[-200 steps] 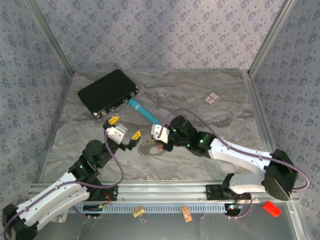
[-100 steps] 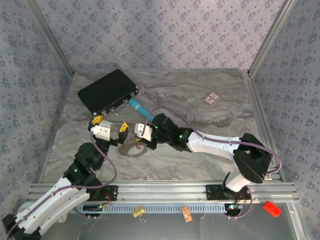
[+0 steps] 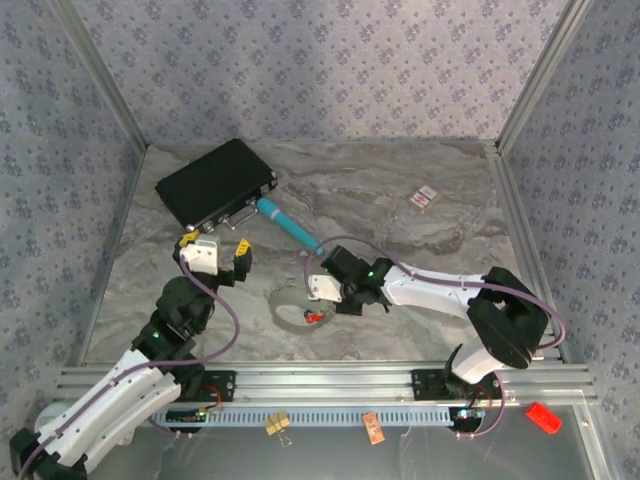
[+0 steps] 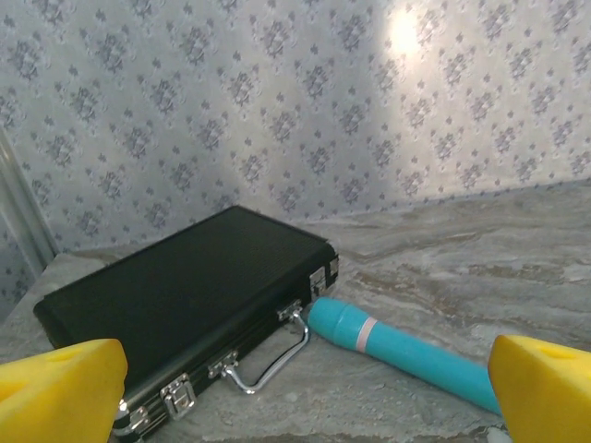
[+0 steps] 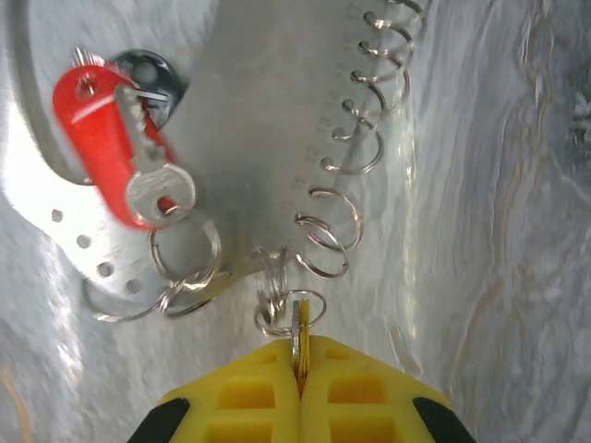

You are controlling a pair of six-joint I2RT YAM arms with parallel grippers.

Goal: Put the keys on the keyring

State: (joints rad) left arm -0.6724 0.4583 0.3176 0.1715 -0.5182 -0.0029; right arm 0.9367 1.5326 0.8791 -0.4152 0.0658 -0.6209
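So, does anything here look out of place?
Three small things lie off the marble table, on the metal ledge in front: a binder clip, an orange tag and a red object. Otherwise nothing stands out.

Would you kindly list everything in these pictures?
case: one, black, table's far left
pen: one, teal, beside the case
keyring: one, pale grey, table's middle
key: one, silver, with a red tag, at the keyring
rings: several, metal, along the keyring
packet: one, pinkish, far right
clip: one, yellow, near shelf
tag: one, orange, near shelf
block: one, red, near shelf
left jaws: one pair, yellow, open, near the case
right jaws: one pair, yellow, shut on a thin metal piece
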